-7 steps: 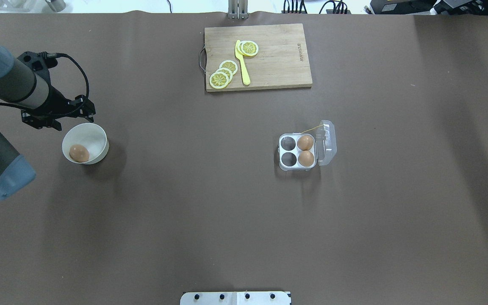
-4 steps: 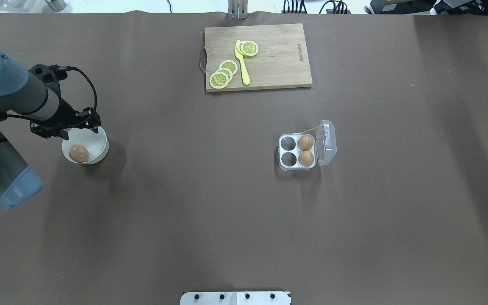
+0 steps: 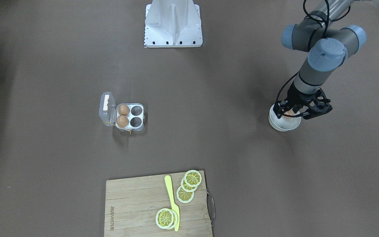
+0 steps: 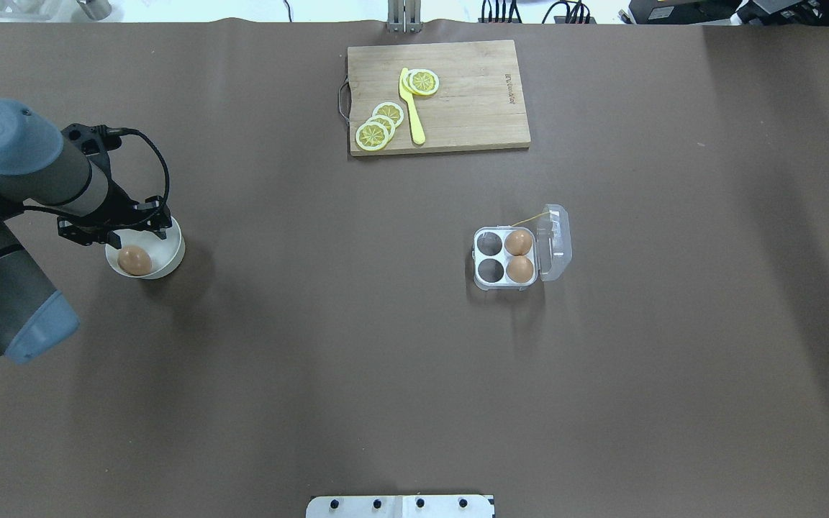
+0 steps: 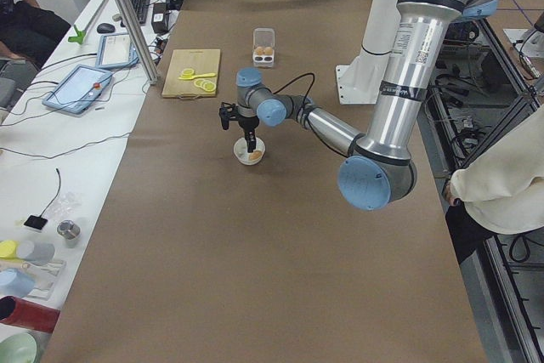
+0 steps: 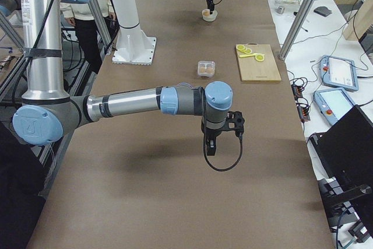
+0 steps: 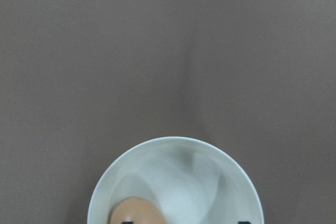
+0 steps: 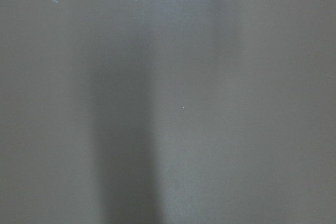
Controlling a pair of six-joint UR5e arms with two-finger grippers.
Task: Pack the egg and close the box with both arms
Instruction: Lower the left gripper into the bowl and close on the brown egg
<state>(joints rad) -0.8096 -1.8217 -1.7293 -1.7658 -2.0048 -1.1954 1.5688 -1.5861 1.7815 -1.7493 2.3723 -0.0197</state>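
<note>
Egg (image 4: 134, 260), orange-brown and smooth, lies in the round white bowl (image 4: 172, 248) on the brown table cover (image 4: 314, 324) at the robot's left, well apart from the box (image 4: 478, 259). In the left wrist view it sits low in the bowl toward that picture's left, and two dark fingertips just show at the bottom edge, set wide apart, one close to the egg and one near the other side of the bowl. The left gripper (image 4: 116, 229) hangs over the bowl with its jaws spread and nothing between them; whether a finger touches the egg cannot be told. The clear plastic box stands near the middle of the table with its hinged lid (image 4: 555, 241) thrown open, tilted up on the side away from the bowl, a white label (image 3: 105, 104) on it and a yellow thread (image 4: 529, 218) at one edge. Two more brown eggs (image 4: 519, 242) fill the cups beside the lid. The right arm (image 6: 128, 102) reaches out over bare table, its gripper (image 6: 211, 144) pointing down well apart from the box; it shows in the right side view alone, so whether its jaws are spread or pressed together cannot be told. At the far edge lies a wooden cutting board (image 4: 472, 108) with lemon slices (image 4: 373, 135) and a yellow knife (image 4: 412, 108).
</note>
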